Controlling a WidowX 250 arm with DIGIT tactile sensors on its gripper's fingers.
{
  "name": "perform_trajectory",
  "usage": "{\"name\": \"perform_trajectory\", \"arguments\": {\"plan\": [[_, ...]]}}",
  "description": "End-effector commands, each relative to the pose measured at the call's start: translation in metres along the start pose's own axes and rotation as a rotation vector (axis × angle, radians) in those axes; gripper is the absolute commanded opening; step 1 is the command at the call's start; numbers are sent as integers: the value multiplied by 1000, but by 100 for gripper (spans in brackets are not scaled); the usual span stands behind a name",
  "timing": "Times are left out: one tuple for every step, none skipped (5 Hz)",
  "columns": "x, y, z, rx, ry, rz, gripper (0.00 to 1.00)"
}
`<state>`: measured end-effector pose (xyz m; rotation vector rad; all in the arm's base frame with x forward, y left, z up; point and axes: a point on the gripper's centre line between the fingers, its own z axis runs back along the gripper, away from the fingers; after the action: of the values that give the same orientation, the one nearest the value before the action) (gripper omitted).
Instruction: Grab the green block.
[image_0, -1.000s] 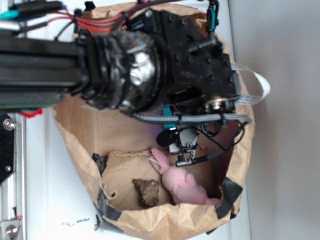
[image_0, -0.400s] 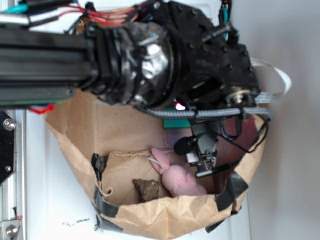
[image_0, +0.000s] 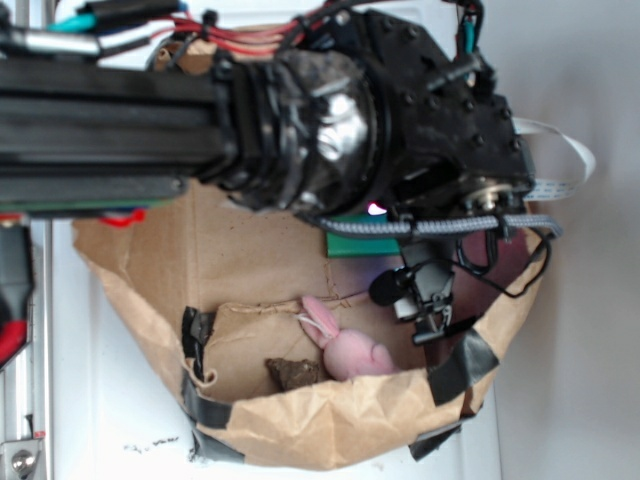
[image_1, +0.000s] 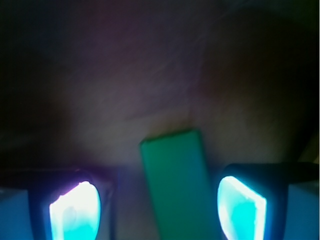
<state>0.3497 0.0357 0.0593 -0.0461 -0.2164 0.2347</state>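
Observation:
In the wrist view the green block (image_1: 175, 185) lies lengthwise between my gripper (image_1: 159, 210) fingers, on the dim brown floor of the bag. The gripper is open: both glowing fingertips (image_1: 75, 212) stand clear of the block, with a wider gap on the left. From the exterior view only a strip of the green block (image_0: 355, 246) shows under the black wrist (image_0: 420, 130), which hides the fingers themselves.
A crumpled brown paper bag (image_0: 330, 425), patched with black tape (image_0: 462, 365), encloses everything. Inside lie a pink plush bunny (image_0: 350, 350) and a brown rock-like lump (image_0: 293, 373), both near the front wall. A small camera and cables (image_0: 420, 300) hang below the wrist.
The arm has shifted right and looms larger. More of the green block has come into sight under the wrist. The bag's front wall now hides more of the bunny and the lump.

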Motion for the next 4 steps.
{"name": "perform_trajectory", "arguments": {"plan": [[2,2,-9,132,-156,-57,100],[-4,-1,-18,135,-160,-87,100],[-12,-10,-32,115,-113,-98,100],[-16,-14,-33,112,-90,-115,100]]}}
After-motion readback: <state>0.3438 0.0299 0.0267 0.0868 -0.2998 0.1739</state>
